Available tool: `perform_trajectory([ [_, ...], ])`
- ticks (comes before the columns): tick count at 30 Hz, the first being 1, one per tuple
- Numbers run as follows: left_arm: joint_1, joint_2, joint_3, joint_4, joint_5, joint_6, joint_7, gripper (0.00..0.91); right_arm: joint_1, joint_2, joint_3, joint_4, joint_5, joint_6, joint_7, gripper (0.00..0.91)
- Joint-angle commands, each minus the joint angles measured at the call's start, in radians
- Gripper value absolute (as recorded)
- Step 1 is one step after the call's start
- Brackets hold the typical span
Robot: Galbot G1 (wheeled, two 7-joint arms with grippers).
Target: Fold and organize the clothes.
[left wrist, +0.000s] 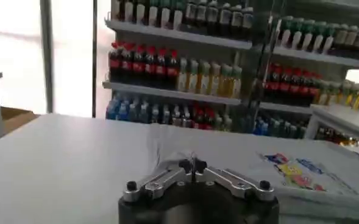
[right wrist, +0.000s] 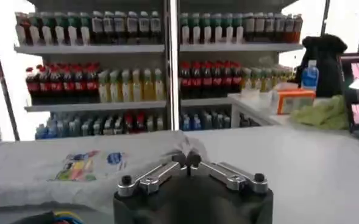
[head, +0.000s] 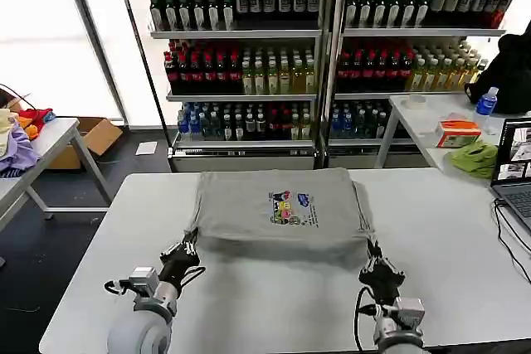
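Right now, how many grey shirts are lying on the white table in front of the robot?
1 that I can tell: the grey shirt lies folded at the table's middle, print up. The left pincer and right pincer pinch its near corners. Another could hide beneath.

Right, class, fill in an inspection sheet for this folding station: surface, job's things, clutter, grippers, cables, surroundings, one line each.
Surface: white table, bare around the garment.
Job's things: one grey shirt lying partly folded, chest print facing up, near edge toward the robot.
Clutter: nothing seen on the work table.
Grippers: left gripper at the shirt's near left corner, fingers closed on the fabric; right gripper at the near right corner, fingers likewise closed on it.
Cables: black leads running from a laptop at the table's right edge.
Surroundings: drink shelves behind; side table with a green cloth and an orange box; cardboard box on the floor.
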Motion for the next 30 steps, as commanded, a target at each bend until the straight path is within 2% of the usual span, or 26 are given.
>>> perform_trajectory([
  [1, -0.181, 0.006, 0.012, 0.144, -0.019, -0.017, 0.0, 0.0, 0.218, -0.026, -0.013, -0.138, 0.017, -0.009, -0.006, 0.0],
  [7, -0.274, 0.007, 0.031, 0.25, -0.05, -0.002, -0.005, 0.0, 0.344, -0.029, -0.058, -0.246, 0.067, -0.027, -0.007, 0.0],
  [16, -0.365, -0.002, 0.059, 0.4, -0.045, 0.004, -0.003, 0.0, 0.51, -0.018, -0.104, -0.414, 0.076, -0.03, -0.019, 0.0],
  [30, -0.426, 0.012, 0.117, 0.494, -0.022, 0.034, -0.003, 0.0, 0.536, 0.011, -0.137, -0.532, 0.06, -0.065, -0.016, 0.0],
])
